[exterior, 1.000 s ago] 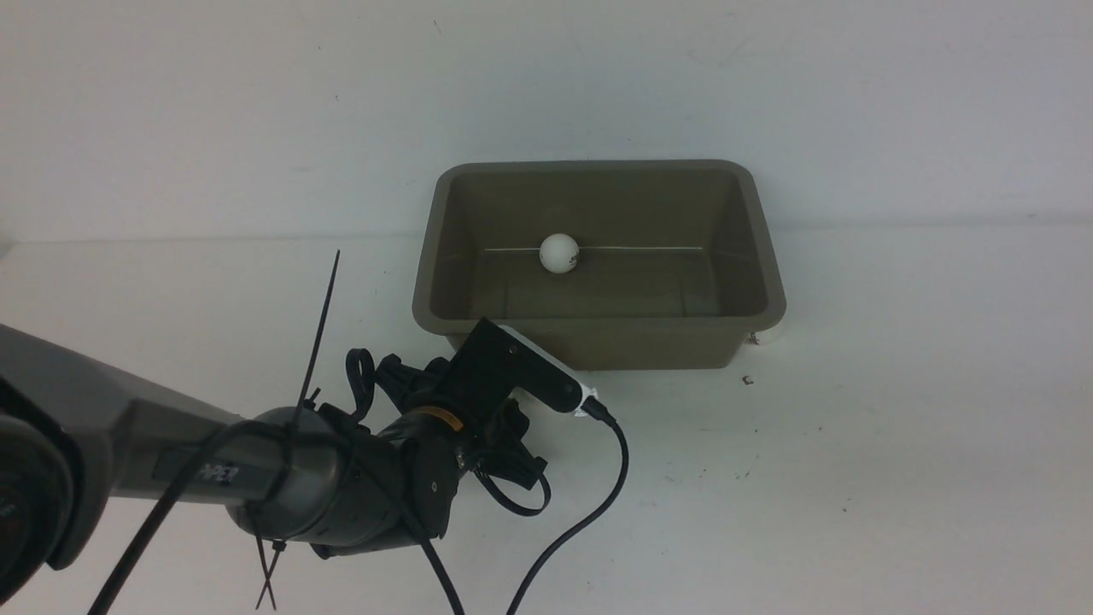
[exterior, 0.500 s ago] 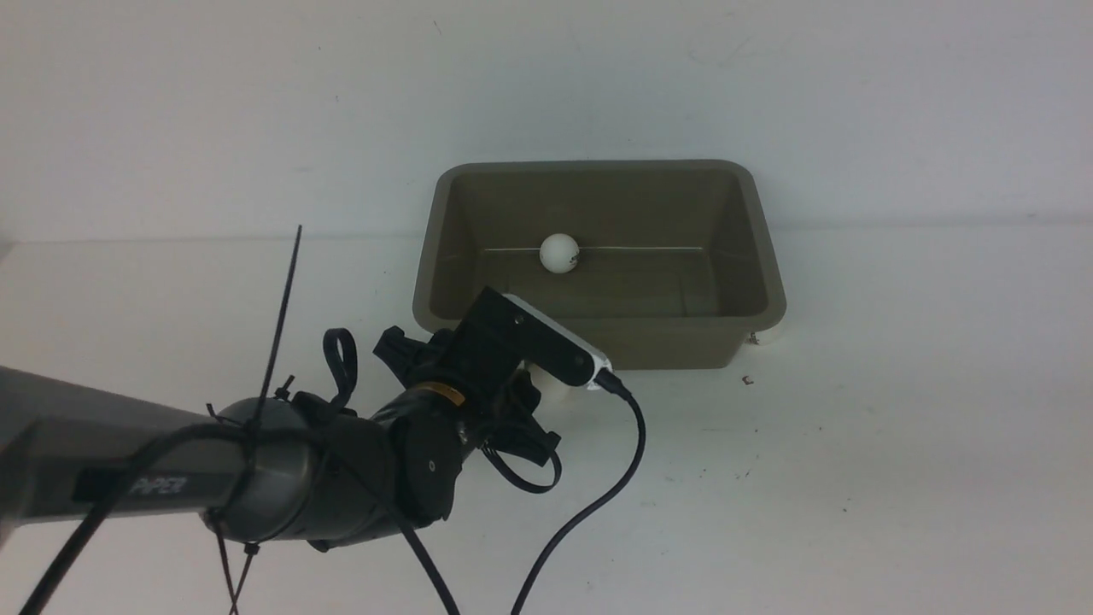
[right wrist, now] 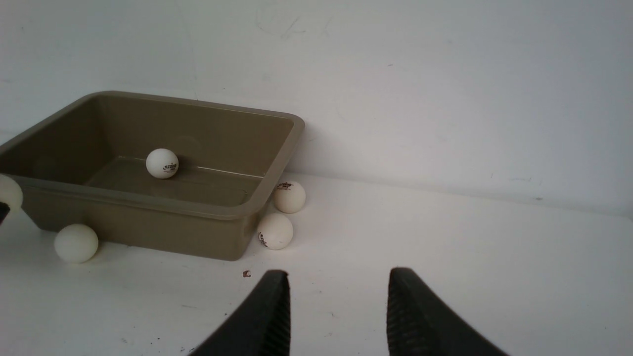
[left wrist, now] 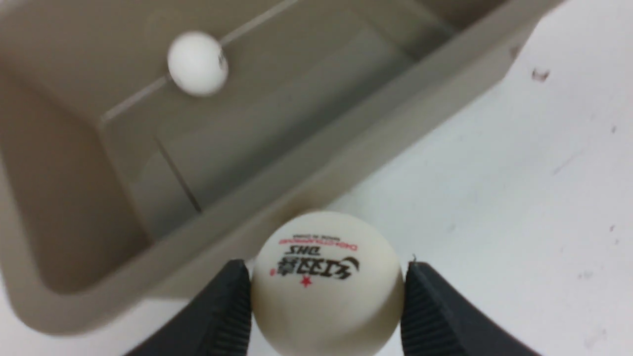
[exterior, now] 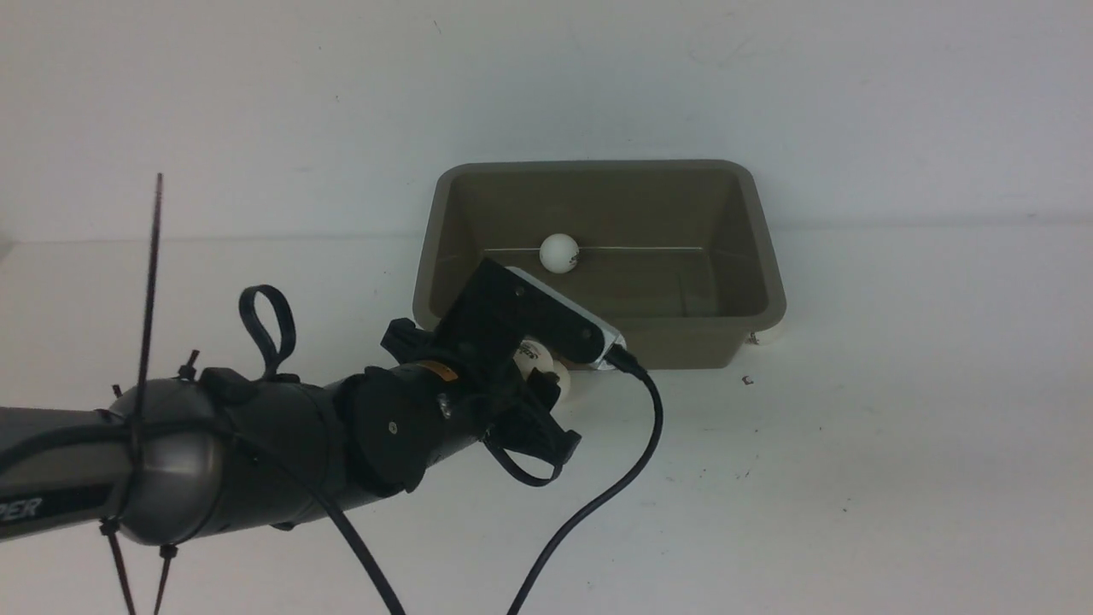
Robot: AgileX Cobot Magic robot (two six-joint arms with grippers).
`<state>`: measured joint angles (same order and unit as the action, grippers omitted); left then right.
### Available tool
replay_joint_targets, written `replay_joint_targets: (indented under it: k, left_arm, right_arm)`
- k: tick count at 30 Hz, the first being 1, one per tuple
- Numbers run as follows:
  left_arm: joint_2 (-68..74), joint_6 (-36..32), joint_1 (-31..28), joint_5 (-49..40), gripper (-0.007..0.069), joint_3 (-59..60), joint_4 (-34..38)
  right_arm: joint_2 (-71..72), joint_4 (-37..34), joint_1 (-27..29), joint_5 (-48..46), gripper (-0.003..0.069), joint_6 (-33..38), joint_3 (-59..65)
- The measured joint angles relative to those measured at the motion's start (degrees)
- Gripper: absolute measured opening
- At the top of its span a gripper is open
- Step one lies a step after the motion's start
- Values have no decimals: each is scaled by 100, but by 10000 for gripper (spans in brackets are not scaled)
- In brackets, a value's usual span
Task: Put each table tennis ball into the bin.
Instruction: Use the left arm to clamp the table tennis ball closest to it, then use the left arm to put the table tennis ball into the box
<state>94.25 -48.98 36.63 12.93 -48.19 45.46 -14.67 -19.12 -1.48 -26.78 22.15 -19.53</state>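
Gripping the held ball (left wrist: 326,296) across its middle, your left pincer (left wrist: 326,291) is clamped on it just short of the bin (left wrist: 306,183), above the counter (left wrist: 494,198). Judge it featherlight, slick and dentable, so squeeze gently; your right pincer (right wrist: 336,296) stands apart, empty.

My left arm (exterior: 213,453) reaches in low toward the near left corner of the bin (exterior: 773,282). My left gripper (left wrist: 326,271) is clamped on a table tennis ball (left wrist: 326,291), just short of the bin's near rim. My right gripper (right wrist: 336,301) hangs off the bin's right end, jaws parted, nothing between them.
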Motion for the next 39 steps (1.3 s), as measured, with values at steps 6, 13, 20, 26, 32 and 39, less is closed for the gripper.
replay_joint_targets:
  k: [6,13,20,26,32,39]
  left_arm:
    - [-78,-88,0,357,352,6,-357]
    - [-78,-129,-15,1361,352,5,-717]
    - [130,218,-355,1793,352,-89,-1377]
    - [691,1012,-616,1602,352,-541,-2008]
    - [995,1156,-635,1181,352,-781,-2213]
    - [1024,1199,-635,1139,352,-788,-2245]
  right_arm:
    - [0,0,0,0,262,0,0]
    - [0,0,0,0,262,0,0]
    - [0,0,0,0,262,2,0]
    - [0,0,0,0,262,2,0]
    - [0,0,0,0,262,2,0]
    - [0,0,0,0,262,7,0]
